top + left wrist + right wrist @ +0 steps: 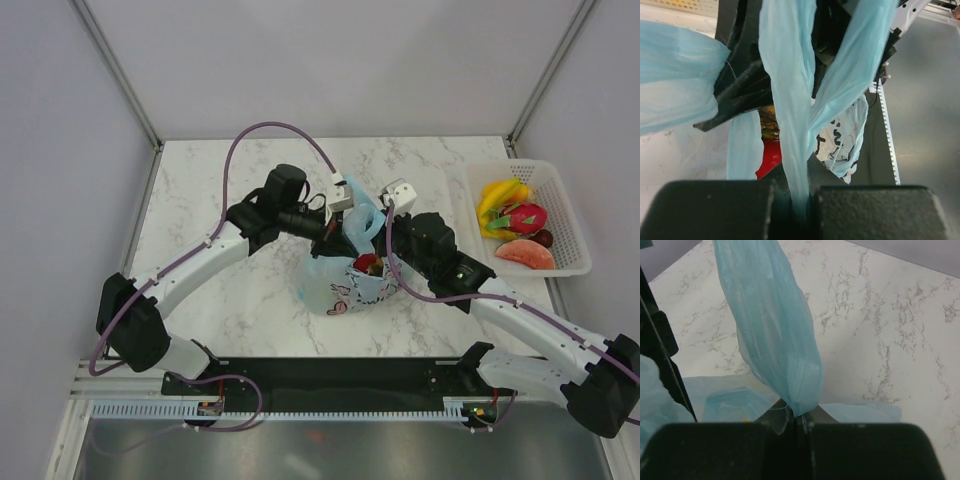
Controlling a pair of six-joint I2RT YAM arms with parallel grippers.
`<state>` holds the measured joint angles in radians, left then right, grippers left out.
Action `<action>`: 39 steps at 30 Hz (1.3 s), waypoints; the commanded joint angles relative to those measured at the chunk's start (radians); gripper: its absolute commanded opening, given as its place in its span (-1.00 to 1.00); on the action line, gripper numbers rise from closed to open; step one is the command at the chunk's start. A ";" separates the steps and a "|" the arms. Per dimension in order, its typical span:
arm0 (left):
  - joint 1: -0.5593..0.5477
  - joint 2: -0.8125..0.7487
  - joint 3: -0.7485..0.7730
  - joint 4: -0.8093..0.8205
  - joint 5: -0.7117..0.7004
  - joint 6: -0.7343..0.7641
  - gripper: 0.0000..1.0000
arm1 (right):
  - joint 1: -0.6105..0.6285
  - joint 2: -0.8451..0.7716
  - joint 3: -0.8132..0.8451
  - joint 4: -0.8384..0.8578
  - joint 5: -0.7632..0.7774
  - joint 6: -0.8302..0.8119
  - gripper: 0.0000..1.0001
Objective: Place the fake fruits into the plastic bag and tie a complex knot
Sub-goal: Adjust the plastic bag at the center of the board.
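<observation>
The left tool (799, 207) is clamped shut on one twisted handle strip of the plastic bag (348, 288), and the right tool (798, 426) is pinched shut on the other. The bag is thin, translucent light blue with a white doodled panel. It sits on the table (220, 300) just below and between both tools, with a red fruit (367, 264) showing inside. More fake fruits (522, 217) lie in a white basket (572, 240), well off the right tool's outer side.

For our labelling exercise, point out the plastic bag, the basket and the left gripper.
plastic bag (345, 290): top view, printed lower body.
basket (565, 225): top view, right wall.
left gripper (796, 200): left wrist view, between fingertips.
</observation>
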<state>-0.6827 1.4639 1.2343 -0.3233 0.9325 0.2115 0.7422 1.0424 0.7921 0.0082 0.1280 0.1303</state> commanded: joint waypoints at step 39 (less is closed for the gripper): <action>0.144 0.415 0.774 -0.773 0.000 0.641 -0.95 | 0.118 0.133 0.130 0.030 0.679 0.103 -1.00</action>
<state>-0.5503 1.8935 2.0132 -1.0378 0.8783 0.7280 0.8581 1.1572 0.8783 -0.0414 0.7692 0.2771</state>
